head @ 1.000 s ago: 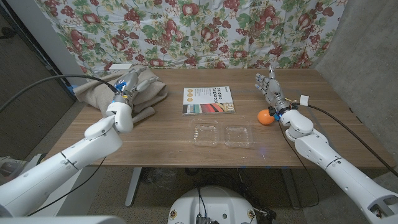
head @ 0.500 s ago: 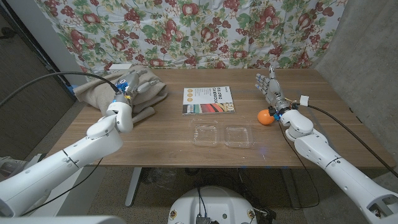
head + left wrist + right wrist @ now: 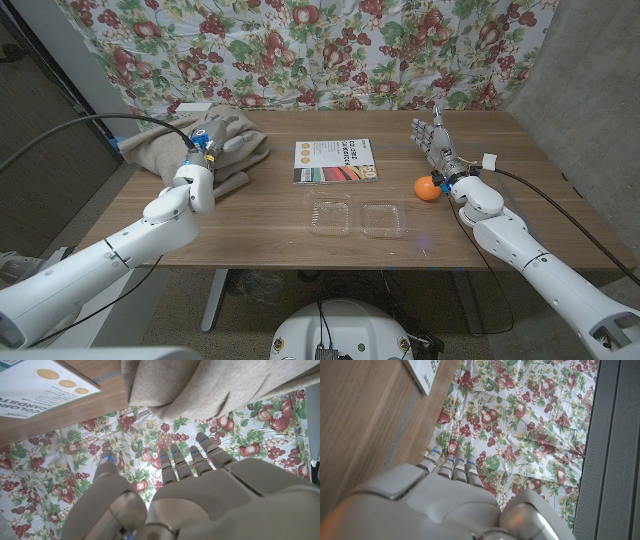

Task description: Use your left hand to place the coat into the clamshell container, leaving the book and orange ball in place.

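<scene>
Head view: the coat (image 3: 205,150) lay bunched at the table's (image 3: 250,240) far left corner, well apart from the open clamshell (image 3: 360,217) near the front edge. The left hand (image 3: 207,138) stood over the coat's near folds, fingers reaching onto the cloth. Whether it had taken hold could not be told from this view. The book (image 3: 336,161) lay between coat and ball (image 3: 427,187), behind the clamshell, clear of a direct path from coat to clamshell. The right hand (image 3: 436,145) stood upright just behind the ball, fingers apart, holding nothing; judged parked there to stay clear of the work.

Left wrist view: the left hand (image 3: 190,485) showed fingers (image 3: 176,462) extended and spread, apart from the coat (image 3: 215,390), with nothing between them. Judged open and still approaching, grasp not yet made. A book (image 3: 45,382) corner was seen.

Right wrist view: the right hand (image 3: 445,495) held nothing, fingers straight, beside the table (image 3: 365,420) surface.
</scene>
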Tool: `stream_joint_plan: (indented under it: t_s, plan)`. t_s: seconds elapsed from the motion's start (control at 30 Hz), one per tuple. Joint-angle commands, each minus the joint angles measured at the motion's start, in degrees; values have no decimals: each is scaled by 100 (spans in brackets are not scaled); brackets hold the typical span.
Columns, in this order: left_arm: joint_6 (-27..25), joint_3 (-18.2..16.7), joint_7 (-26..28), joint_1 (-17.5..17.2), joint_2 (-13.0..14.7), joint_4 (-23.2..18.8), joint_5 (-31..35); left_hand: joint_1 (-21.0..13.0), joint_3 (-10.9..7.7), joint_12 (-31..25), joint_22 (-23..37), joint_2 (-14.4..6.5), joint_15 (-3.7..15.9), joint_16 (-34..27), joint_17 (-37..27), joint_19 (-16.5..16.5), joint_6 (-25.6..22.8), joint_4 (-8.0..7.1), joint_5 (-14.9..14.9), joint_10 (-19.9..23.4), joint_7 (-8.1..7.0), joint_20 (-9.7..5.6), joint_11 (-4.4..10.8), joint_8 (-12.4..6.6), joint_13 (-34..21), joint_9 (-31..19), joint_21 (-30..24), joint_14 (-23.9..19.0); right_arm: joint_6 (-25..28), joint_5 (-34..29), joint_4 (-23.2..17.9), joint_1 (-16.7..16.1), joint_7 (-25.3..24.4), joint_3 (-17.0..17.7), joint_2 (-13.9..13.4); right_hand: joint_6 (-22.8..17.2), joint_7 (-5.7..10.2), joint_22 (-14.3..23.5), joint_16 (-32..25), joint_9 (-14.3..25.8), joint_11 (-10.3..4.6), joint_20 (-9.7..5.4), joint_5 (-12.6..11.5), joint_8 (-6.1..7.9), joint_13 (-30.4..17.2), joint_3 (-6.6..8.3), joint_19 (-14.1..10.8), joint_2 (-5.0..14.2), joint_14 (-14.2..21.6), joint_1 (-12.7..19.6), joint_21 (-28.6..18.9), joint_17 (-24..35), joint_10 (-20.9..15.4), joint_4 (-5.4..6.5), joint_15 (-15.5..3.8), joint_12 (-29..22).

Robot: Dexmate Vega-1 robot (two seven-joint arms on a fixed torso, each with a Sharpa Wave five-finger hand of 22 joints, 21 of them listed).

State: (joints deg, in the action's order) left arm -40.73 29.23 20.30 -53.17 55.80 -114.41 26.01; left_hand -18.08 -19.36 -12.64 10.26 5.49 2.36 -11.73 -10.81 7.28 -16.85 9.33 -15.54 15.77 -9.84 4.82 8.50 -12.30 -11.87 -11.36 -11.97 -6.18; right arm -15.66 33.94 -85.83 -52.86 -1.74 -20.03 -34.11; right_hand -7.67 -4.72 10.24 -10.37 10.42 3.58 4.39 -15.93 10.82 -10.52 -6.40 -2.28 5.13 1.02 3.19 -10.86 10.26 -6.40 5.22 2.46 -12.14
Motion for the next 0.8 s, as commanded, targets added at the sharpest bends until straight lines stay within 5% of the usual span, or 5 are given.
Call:
stream_joint_plan:
  t_s: [0.03, 0.8]
  plan:
    - [35, 186, -256, 77, 101, 41, 277, -72, -41, 30, 30, 10, 229, -3, -10, 32, 31, 8, -43, -25, 0, 0, -17, 17, -16, -17, -14, -32, 6, 14, 10, 21, 33, -17, 7, -43, 18, 18, -30, 18, 16, 23, 1, 14, -23, 1, 3, -7, -9, -3, -51, 22, -18, 24, -39, -22]
    - [-114, -37, -335, -160, 242, -81, 368, -183, -79, 17, 32, 27, 244, 8, -12, 47, 8, 12, -107, -4, -15, -14, 6, 4, -19, -22, -9, -34, 50, 35, -32, 13, 41, -19, -10, -49, 16, 18, -29, 18, 24, 25, -2, 14, -23, 11, 2, 7, -11, -1, -51, 21, -23, 24, -38, -23]
